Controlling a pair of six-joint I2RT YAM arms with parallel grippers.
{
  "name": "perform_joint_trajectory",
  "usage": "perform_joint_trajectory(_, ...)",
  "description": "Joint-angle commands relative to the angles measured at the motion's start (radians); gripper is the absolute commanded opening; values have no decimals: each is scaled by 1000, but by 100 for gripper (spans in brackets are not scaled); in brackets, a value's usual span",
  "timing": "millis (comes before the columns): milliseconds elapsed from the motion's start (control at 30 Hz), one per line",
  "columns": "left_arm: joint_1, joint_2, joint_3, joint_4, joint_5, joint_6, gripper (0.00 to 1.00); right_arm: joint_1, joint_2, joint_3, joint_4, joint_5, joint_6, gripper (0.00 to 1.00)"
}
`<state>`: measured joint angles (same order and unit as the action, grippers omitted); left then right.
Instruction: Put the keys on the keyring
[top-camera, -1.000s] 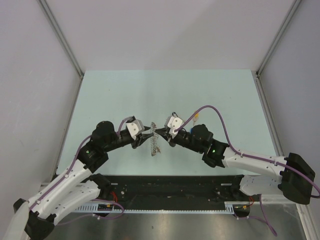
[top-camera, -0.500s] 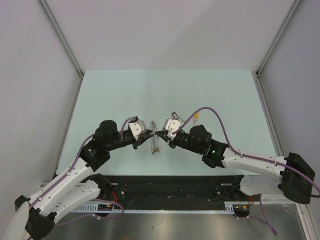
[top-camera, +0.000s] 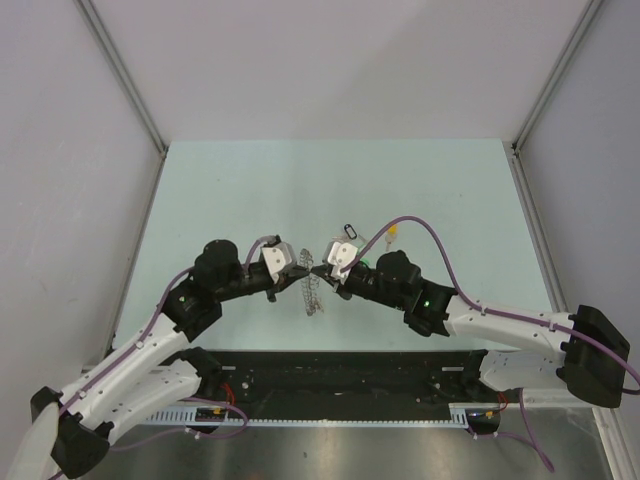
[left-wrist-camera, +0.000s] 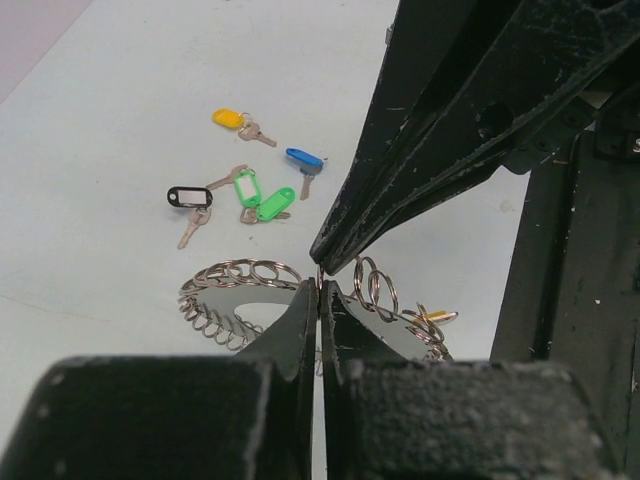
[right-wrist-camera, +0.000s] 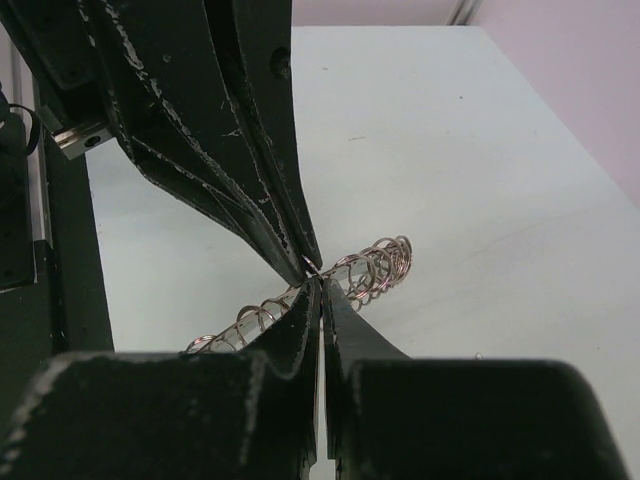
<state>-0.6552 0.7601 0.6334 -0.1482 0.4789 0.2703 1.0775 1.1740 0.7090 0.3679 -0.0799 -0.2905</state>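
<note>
Keys (left-wrist-camera: 246, 186) lie in left wrist view; right wrist shows keyring (right-wrist-camera: 375, 265)

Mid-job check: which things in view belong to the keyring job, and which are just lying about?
Job: keyring, pinched by left hand and right hand; yellow key, blue key, black key, green keys, brass-coloured key at the ring.
Not the job: purple cables, black rail by the arm bases.

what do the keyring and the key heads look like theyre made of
keyring: seems bare steel wire, shiny silver; its coiled loops glint. key heads: likely glossy plastic, given bright solid colours. key blades: dull silvery metal, alloy unclear.
</note>
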Motion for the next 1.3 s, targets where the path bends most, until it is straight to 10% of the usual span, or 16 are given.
perform_joint_trajectory(0,0,-2,19,41,13,15,0,30,-43,58,40,-43,20,4)
perform_joint_trajectory(233,0,-38,5,64,-6,-6,0,18,-213,58,-81,121,83,42)
perform_joint_trajectory(433,0,-51,3,75,6,-19,0,-65,-290,60,-211,210,207,54)
perform_joint_trajectory(1267,0,-36,11,68,44,-19,0,-229,-17,101,-21,-399,559,46)
